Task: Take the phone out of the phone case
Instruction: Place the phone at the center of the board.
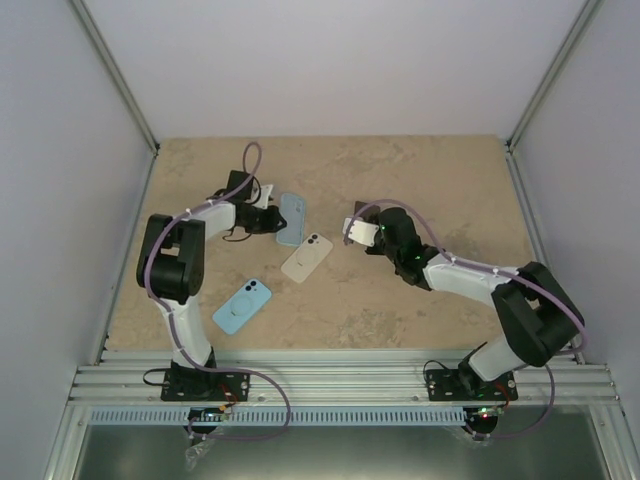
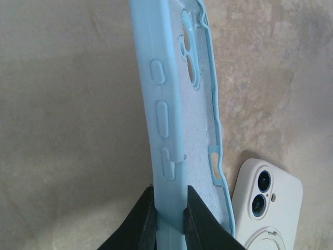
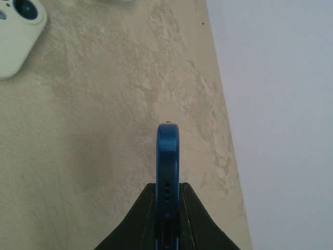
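Observation:
My left gripper is shut on the side wall of a light-blue phone case. The case is lifted on edge, its inside shows and it is empty. In the top view this case is at the left gripper, mid-table towards the back. My right gripper is shut on a dark-blue phone, held edge-on above the table. In the top view the right gripper is to the right of the case and apart from it.
A cream phone in a case lies camera-side up between the grippers; it also shows in the left wrist view and the right wrist view. Another light-blue phone lies nearer the front left. White walls enclose the table.

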